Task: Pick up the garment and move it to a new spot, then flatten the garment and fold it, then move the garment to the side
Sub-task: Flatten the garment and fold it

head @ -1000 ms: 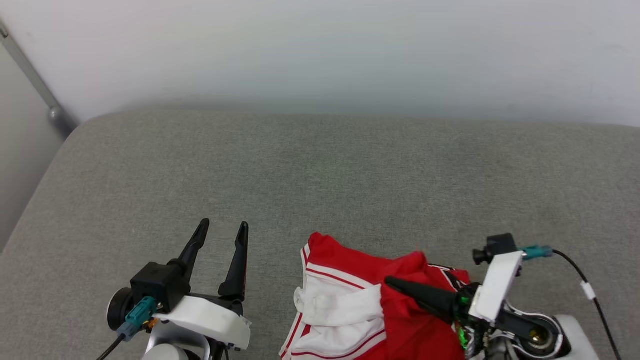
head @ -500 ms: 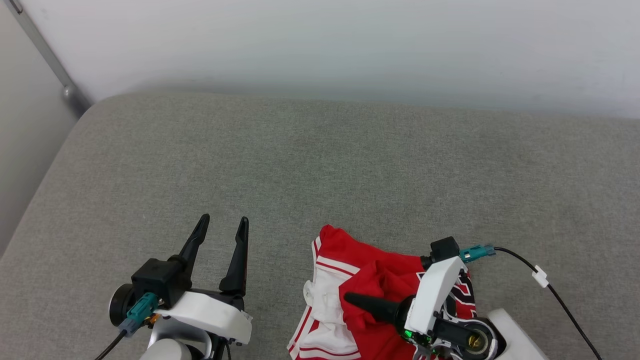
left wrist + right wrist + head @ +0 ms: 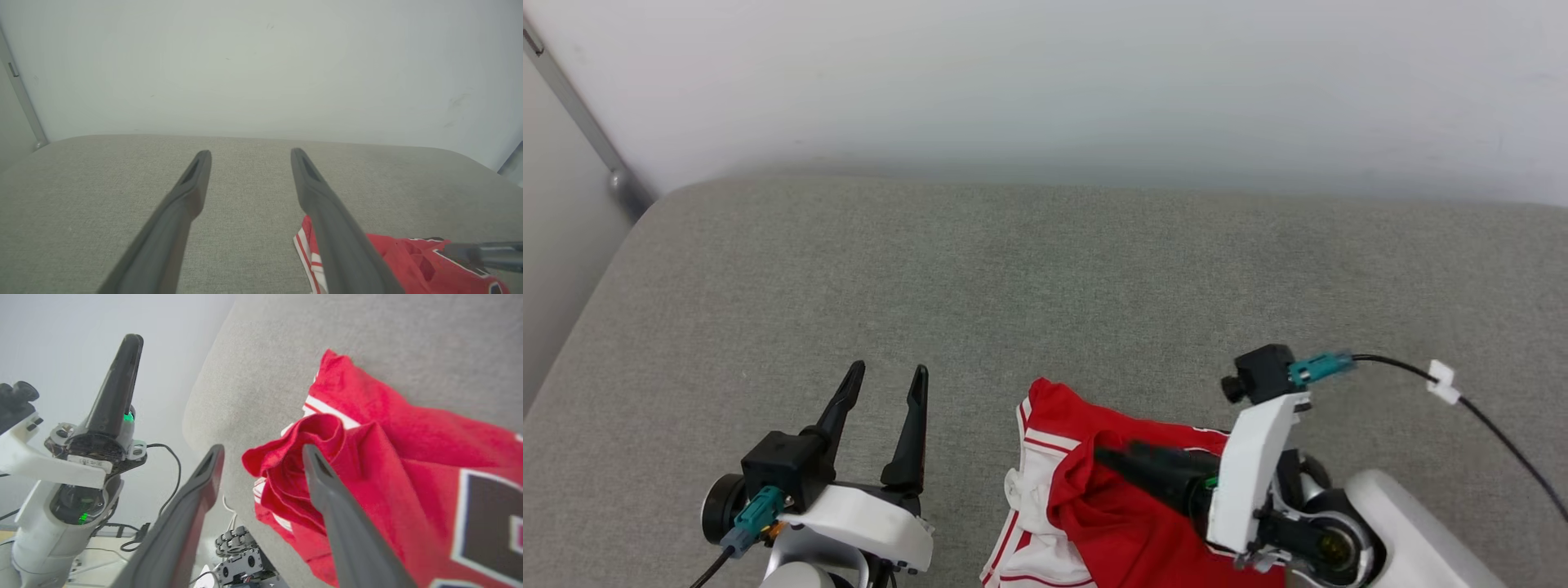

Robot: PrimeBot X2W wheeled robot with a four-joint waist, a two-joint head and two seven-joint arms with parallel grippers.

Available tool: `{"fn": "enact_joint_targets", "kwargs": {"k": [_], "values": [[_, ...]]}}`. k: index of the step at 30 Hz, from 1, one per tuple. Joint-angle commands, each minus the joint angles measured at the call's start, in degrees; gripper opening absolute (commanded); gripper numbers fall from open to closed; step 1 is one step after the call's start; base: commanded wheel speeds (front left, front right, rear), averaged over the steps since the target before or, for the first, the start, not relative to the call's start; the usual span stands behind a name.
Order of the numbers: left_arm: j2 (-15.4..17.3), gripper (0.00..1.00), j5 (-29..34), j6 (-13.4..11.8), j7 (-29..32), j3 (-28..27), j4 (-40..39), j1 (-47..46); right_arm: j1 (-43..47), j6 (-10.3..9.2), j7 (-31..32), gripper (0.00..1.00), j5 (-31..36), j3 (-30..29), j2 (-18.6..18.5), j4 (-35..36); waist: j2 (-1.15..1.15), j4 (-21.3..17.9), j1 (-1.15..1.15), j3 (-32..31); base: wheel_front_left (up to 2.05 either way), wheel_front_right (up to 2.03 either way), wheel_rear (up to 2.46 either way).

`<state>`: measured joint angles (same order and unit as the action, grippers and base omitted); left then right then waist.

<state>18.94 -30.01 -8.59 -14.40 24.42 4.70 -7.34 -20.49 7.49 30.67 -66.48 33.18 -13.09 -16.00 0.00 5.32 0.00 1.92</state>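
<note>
Jaws on both our arms are standing apart, and neither is clamping anything. We are holding our left gripper (image 3: 888,371) low on the left of the head view, over the grey cushion (image 3: 1045,269), its two dark fingers (image 3: 186,204) pointing away from us toward the white wall (image 3: 1045,82). We are reaching our right gripper (image 3: 263,451) across from the right, fingers pointing toward our left, so that it is hovering over the garment (image 3: 1094,523).

The garment is lying crumpled on the cushion toward its near edge, just right of the middle of the head view, beside the left gripper but not touching it. Its red body is heaped up in folds, with a white sleeve (image 3: 1033,490) and its red-and-white striped band showing along the left side of the heap. In the right wrist view a rolled lip of red fabric is rising into the gap between our right fingers, lying against the inner side of the one on that view's right, while the other finger is standing clear of the cloth. Part of a black print (image 3: 490,522) outlined in white is showing on the flatter red cloth at that view's right edge. In the left wrist view the garment's striped edge is peeking out from behind the right-hand finger, low in the picture. A black cable (image 3: 1503,444) is trailing off to the right from our right wrist.
</note>
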Motion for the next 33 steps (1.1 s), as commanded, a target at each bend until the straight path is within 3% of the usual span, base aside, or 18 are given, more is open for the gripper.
{"fn": "enact_joint_targets", "kwargs": {"k": [1, 5, 8, 11, 17, 20, 24, 33], "values": [[0.05, 1.00, -0.14, -0.11, -0.43, 0.05, -0.01, 0.47, 0.41, 0.00, -2.17, 1.00, 2.28, -0.14, -1.75, 1.28, 0.00, -0.40, 0.00, -0.58, 0.00, 0.00, 0.00], [0.37, 1.00, -0.29, -0.60, -0.19, 0.07, -0.11, 1.56, 1.76, -0.01, -10.27, 1.00, 15.27, -2.98, -7.57, 1.06, 0.00, -1.19, 0.00, -1.85, 0.00, 0.00, 0.00], [0.71, 1.00, -0.30, -1.11, 0.10, -0.05, -0.36, 2.32, 4.08, 0.00, -15.50, 1.00, 25.57, -9.01, -8.74, -0.40, 0.00, -1.81, 0.00, -2.50, 0.00, 0.00, 0.00], [1.15, 1.00, -0.40, -1.71, 0.25, -0.44, -0.70, 2.97, 7.04, -0.01, -19.52, 1.00, 34.23, -17.65, -8.31, 0.11, 0.00, -2.59, 0.00, -2.82, 0.00, 0.00, 0.00], [1.65, 1.00, -0.75, -3.05, 0.22, -1.35, -1.17, 4.06, 13.99, -0.01, -26.42, 1.00, 47.35, -33.34, -3.16, 6.95, 0.00, -3.70, 0.00, -3.33, 0.00, 0.00, 0.00], [1.74, 1.00, -0.85, -3.55, 0.18, -1.61, -1.14, 4.50, 17.47, -0.01, -29.34, 1.00, 50.33, -36.61, -0.35, 11.33, 0.00, -3.97, 0.00, -3.57, 0.00, 0.00, 0.00], [1.88, 1.00, -0.74, -4.10, 0.09, -1.92, -0.89, 4.82, 21.49, -0.01, -32.22, 1.00, 51.25, -36.37, 1.54, 15.10, 0.00, -4.05, 0.00, -3.95, 0.00, 0.00, 0.00], [2.28, 1.00, -0.31, -5.02, 0.05, -1.90, -0.72, 4.74, 24.08, -0.01, -33.04, 1.00, 52.42, -35.52, 3.53, 17.13, 0.00, -4.20, 0.00, -3.74, 0.00, 0.00, 0.00]]}}
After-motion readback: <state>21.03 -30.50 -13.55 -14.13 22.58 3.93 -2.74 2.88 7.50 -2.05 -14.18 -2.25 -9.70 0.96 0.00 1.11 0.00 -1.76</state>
